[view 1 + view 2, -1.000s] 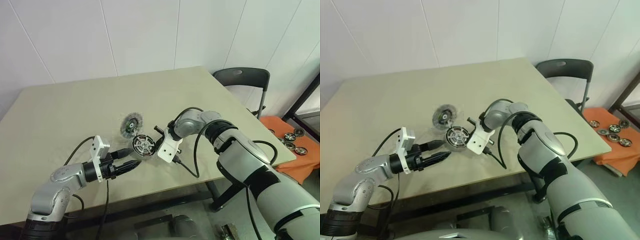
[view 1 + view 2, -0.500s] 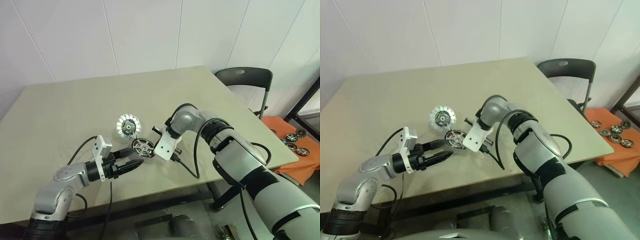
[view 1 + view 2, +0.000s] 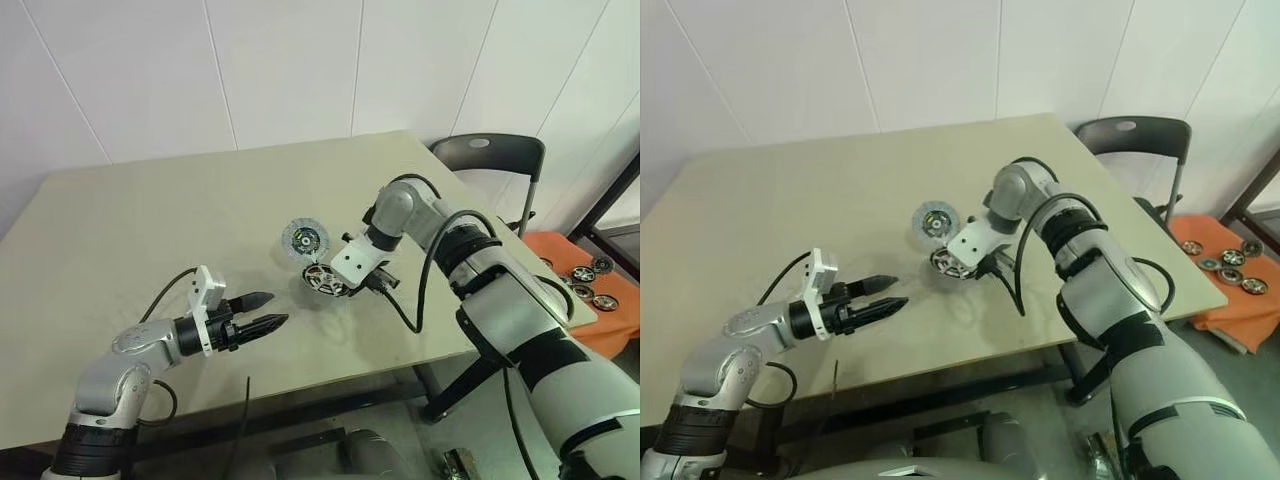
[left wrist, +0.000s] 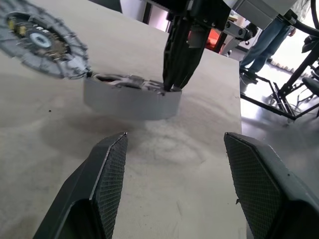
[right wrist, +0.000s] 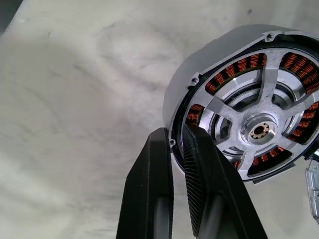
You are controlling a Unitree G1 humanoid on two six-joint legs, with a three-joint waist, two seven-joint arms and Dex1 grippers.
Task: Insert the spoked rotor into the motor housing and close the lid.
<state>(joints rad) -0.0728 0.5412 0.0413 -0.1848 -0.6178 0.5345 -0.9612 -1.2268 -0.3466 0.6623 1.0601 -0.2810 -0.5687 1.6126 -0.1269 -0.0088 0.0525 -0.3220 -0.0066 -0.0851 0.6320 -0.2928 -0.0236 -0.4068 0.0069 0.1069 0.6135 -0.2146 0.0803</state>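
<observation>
In the left eye view, the motor housing (image 3: 322,281) is seen near the middle of the pale matte table (image 3: 150,220), its rim pinched by the right gripper (image 3: 338,284), which is angled steeply down from 2 o'clock. The lid (image 3: 303,240), a flat grey toothed disc with a darker inner ring, is joined to the housing's rim, tilted and off the table, at 11 o'clock. The left gripper (image 3: 275,309) is held with its fingers spread and empty, well apart from the housing at 8 o'clock. The lid lies nearer the right arm, but that arm is occupied, so the lid is judged to fall to the left.

In the left wrist view, the housing is shown straight ahead as a short drum with a smooth silvery wall, its round face up. The textured pads (image 4: 112,169) are set wide. The drum is raised slightly off the table.

In the right wrist view, the two ribbed black fingers are closed on the thin housing wall, one inside and one outside. Copper-brown windings are ringed round a silver hub, and cast silvery spokes are crossed over them. The spoked rotor is therefore judged to be seated already, though this cannot be confirmed.
</observation>
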